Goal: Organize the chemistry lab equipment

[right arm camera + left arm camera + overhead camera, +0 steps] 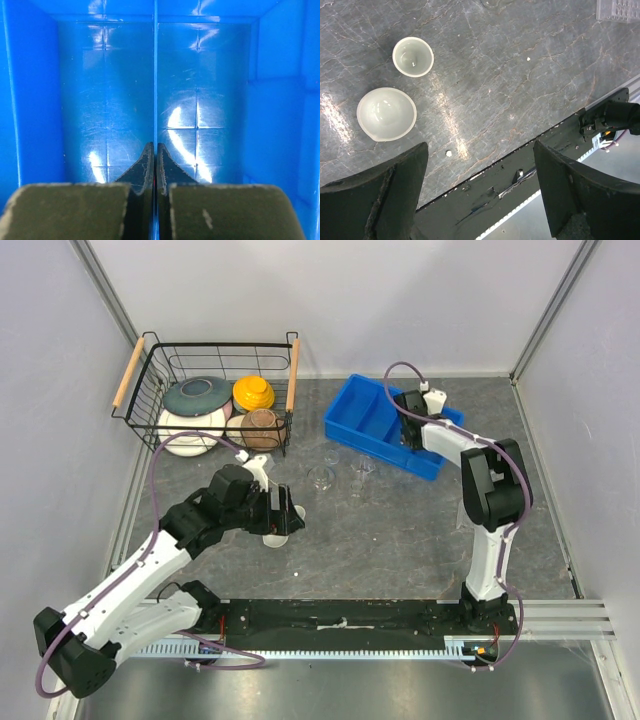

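Note:
Two small whitish round dishes stand on the grey table in the left wrist view, a smaller one (413, 57) and a larger one with a pouring lip (386, 113). My left gripper (480, 150) (283, 510) hangs open above the table beside them, with nothing between its fingers. A clear gridded rack (618, 10) shows at that view's top right corner. Small clear glass pieces (321, 477) (361, 470) stand mid-table. My right gripper (155, 146) (410, 430) is shut and reaches down inside the blue bin (345, 415). A thin vertical line (155, 75) runs up from its fingertips; I cannot tell whether it is pinched.
A black wire basket (150, 380) with wooden handles holds coloured ceramic bowls and plates at the back left. The blue bin has walls close on both sides of the right gripper (30, 100). A black rail (520, 170) runs along the near table edge.

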Motion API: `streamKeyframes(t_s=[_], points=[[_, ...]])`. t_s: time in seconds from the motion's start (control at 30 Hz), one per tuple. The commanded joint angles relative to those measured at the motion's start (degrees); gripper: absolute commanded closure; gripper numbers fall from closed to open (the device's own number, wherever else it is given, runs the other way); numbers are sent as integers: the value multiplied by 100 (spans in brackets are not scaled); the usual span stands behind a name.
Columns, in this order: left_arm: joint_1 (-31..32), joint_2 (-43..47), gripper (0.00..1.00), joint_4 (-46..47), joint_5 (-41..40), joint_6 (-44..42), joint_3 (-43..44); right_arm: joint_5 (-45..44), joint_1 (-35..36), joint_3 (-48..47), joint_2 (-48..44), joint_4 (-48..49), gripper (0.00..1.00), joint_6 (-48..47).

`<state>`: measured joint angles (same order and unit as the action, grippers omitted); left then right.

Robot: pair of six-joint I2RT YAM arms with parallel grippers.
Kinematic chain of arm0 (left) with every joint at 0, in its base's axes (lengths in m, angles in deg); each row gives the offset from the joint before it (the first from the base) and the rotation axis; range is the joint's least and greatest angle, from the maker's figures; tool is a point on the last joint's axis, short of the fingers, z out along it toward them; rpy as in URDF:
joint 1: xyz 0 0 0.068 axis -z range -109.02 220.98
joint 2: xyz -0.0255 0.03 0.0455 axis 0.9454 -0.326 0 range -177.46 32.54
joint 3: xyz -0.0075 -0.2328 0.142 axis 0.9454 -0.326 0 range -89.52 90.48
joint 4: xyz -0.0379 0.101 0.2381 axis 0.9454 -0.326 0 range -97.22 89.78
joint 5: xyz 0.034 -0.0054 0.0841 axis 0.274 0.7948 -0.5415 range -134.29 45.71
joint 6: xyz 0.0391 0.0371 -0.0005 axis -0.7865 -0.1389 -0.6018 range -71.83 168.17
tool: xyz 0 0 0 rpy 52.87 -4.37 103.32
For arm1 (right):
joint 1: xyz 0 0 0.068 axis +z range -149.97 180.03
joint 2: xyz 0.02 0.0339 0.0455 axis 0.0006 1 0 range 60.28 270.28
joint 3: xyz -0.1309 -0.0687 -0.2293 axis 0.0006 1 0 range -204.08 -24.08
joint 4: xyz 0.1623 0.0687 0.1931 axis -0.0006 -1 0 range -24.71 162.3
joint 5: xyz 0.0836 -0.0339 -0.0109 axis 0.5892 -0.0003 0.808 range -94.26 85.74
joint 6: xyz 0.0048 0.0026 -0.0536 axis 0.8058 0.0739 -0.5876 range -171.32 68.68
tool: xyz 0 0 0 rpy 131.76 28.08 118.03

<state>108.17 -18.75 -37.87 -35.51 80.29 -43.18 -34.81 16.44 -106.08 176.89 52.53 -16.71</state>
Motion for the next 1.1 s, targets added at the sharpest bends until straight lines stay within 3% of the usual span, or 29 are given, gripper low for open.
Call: streamKeyframes(t_s=[0.0, 0.6, 1.07], points=[[-28, 207, 8, 47, 238, 31, -73, -83, 117, 561, -262, -414, 100, 247], [-19, 593, 8, -14, 458, -4, -354, -426, 864, 2038, -1159, -308, 100, 889], [-19, 840, 9, -182, 450, 40, -346, -611, 1461, 2513, -1519, -308, 100, 1057]])
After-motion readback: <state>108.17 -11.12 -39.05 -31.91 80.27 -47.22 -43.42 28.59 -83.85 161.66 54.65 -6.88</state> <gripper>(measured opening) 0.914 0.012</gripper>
